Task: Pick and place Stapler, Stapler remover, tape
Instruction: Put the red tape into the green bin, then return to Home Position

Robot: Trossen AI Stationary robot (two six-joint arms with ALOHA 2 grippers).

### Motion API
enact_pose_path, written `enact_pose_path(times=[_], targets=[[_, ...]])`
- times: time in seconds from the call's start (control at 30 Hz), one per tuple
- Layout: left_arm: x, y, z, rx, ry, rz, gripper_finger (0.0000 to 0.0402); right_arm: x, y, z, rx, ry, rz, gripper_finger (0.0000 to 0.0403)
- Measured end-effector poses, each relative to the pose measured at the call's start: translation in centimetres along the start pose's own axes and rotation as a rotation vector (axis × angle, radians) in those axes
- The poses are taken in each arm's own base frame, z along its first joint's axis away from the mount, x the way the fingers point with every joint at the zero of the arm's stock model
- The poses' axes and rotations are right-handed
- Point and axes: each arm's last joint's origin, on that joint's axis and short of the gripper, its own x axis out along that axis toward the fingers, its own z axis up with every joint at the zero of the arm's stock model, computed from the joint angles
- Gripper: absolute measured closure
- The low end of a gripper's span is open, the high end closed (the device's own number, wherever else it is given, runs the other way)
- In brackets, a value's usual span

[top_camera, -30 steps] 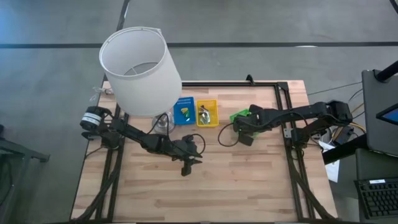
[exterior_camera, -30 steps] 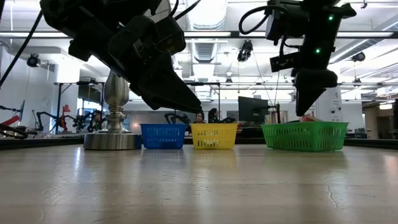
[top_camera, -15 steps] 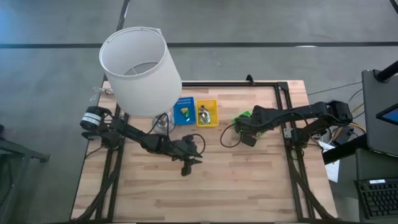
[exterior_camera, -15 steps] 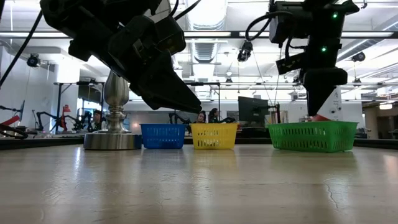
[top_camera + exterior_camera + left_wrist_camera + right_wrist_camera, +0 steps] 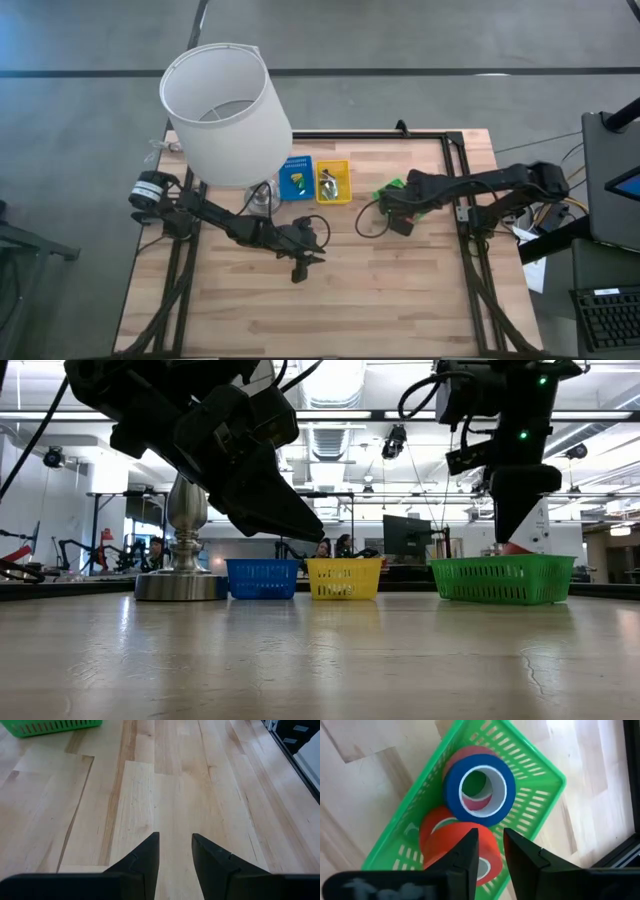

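Note:
In the green basket (image 5: pixel 540 795) lie tape rolls: a blue roll (image 5: pixel 452 785) stacked on a red one, and an orange-red roll (image 5: pixel 437 832) beside them. My right gripper (image 5: pixel 491 834) points steeply down into the basket, opening around the orange-red roll. A silvery stapler remover (image 5: pixel 327 185) lies in the yellow basket (image 5: pixel 334 165). In the blue basket (image 5: pixel 296 163) is a small yellow-green piece; whether it is the stapler I cannot tell. My left gripper (image 5: pixel 175 837) hangs open over bare wood at mid-table. My right gripper has the orange-red roll's wall (image 5: pixel 490 857) between its two fingers, coming from above and pointing steeply down. One finger (image 5: pixel 467 855) covers the roll's hole, the other (image 5: pixel 522 855) stands outside the wall. Whether the roll rests on the basket floor is hidden.
A lamp with a big white shade (image 5: pixel 225 110) stands on its metal base (image 5: pixel 180 585) at the far left, beside the blue basket. The three baskets line the far side. Bare wood (image 5: pixel 400 290) stretches across the near half of the table.
My right gripper has tipped a little steeper over the green basket and shifted slightly toward the table's right edge. The green basket has slid a little the same way.

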Motion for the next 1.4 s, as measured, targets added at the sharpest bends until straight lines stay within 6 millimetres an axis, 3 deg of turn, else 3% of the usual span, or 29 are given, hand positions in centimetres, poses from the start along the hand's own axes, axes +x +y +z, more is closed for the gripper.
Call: enact_pose_path(times=[0.33,0.57,0.73,0.93,1.1,1.3,1.4], targets=[[0.0,0.0,0.0,-0.001,-0.001,0.001,0.0284,-2.7,-0.4,-1.1,0.028,-0.116,0.046,0.0302],[0.0,0.0,0.1,0.000,-0.013,0.000,0.0284,-3.8,-1.3,-1.1,0.076,-0.259,-0.031,0.0310],[-0.4,-0.1,0.7,0.041,-0.039,0.026,0.0284,-4.0,-0.6,-0.5,-0.024,-0.316,0.061,0.0320],[-3.3,-0.1,2.2,0.091,-0.066,0.164,0.0287,-5.3,-0.2,-0.9,-0.100,-0.384,0.138,0.0336],[-6.9,-0.9,3.0,0.140,-0.085,0.314,0.0319,-6.8,-0.5,-2.9,-0.136,-0.525,0.253,0.0356],[-10.5,-1.7,1.6,0.215,-0.178,0.336,0.0385,-6.6,-1.2,-5.8,-0.202,-0.859,0.424,0.0387],[-11.9,-1.1,0.4,0.200,-0.245,0.326,0.0396,-6.0,-1.4,-7.1,-0.233,-1.061,0.515,0.0394]])
